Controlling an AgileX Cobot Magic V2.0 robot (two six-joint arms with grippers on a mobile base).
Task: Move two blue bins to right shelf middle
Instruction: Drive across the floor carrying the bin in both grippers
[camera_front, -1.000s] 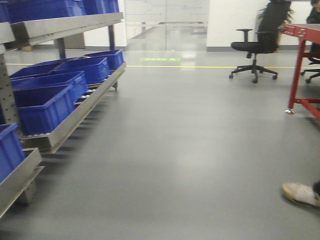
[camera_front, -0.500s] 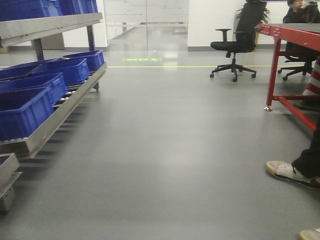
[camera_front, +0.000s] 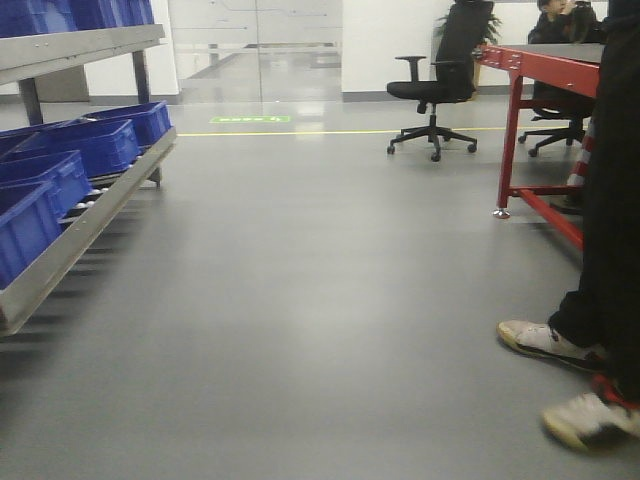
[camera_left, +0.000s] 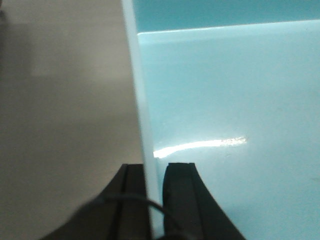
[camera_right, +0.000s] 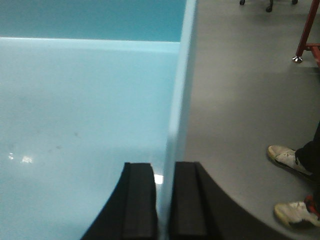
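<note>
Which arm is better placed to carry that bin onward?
Neither: the left tool clamps the light blue bin by its left wall, the right tool by its right wall; both seem needed.

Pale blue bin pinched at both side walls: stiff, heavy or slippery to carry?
Probably light: the pale blue bin looks empty in both wrist views. The thin walls pinched by the left gripper and right gripper may flex slightly. The glossy plastic, showing glare, could slip if the jaws loosen.

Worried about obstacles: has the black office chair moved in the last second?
No. The office chair stays by the yellow floor line, left of the red table; the whole view slid left.
</note>
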